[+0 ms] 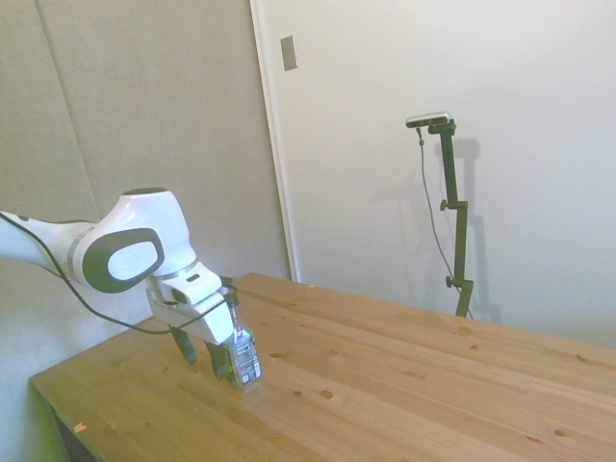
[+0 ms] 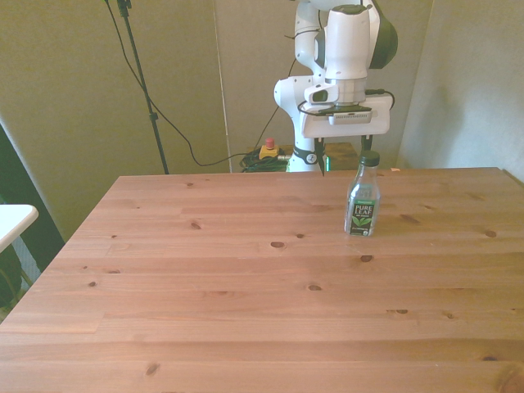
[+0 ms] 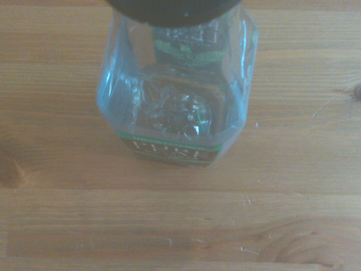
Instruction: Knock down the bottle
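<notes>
So my hand [image 2: 342,152] hovers right behind the bottle [image 2: 363,197] near the desk's [image 2: 246,311] far edge, lined up for a shove; can't tell how open it is.

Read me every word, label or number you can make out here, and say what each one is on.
"PURE LEAF": on the label of the bottle, read in the front view.
Smaller print under it on that label: too small to read.
Label lettering in the wrist view: too blurred to read.
No other readable text.
</notes>
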Robot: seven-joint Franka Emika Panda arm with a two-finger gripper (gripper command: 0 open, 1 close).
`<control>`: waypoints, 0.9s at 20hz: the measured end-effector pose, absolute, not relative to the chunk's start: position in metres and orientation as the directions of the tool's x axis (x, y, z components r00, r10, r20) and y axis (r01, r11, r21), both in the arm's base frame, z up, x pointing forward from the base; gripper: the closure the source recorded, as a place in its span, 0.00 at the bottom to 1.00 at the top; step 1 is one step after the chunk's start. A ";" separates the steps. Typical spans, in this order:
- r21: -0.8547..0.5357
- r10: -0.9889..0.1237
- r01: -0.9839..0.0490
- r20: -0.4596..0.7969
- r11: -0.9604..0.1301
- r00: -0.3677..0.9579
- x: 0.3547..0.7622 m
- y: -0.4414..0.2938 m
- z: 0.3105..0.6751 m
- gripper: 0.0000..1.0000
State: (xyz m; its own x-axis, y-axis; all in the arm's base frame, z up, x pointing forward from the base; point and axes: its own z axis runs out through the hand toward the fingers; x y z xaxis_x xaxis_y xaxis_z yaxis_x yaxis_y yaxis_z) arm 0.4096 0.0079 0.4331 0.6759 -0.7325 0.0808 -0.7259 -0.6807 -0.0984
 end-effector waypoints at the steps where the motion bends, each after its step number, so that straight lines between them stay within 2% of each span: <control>1: -0.099 -0.733 -0.726 0.081 -0.681 0.676 0.410 0.008 0.433 0.00; 2: -0.101 -0.733 -0.726 0.083 -0.681 0.676 0.410 0.008 0.433 1.00; 10: -0.111 -0.801 -0.794 0.073 -0.598 0.594 0.417 0.008 0.455 1.00; 18: -0.126 -0.844 -0.835 0.096 -0.536 0.527 0.428 0.041 0.489 1.00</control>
